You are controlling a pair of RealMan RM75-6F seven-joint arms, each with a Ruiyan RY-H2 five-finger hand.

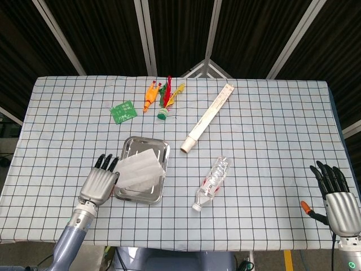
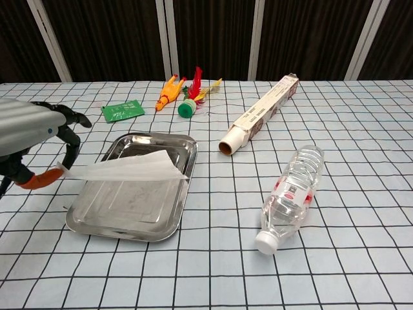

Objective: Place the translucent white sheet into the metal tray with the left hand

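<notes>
The left hand point(image 1: 100, 183) sits low at the near left of the table, back up, its dark fingers point(image 1: 106, 163) pointing far and slightly right. In the chest view the same hand point(image 2: 29, 132) enters from the left edge, thumb and a finger pinching the sheet point(image 2: 129, 169) by its left edge. Its grey forearm runs down toward the near edge. The right hand point(image 1: 336, 199) hovers over the near right corner, back up, fingers spread and holding nothing.
</notes>
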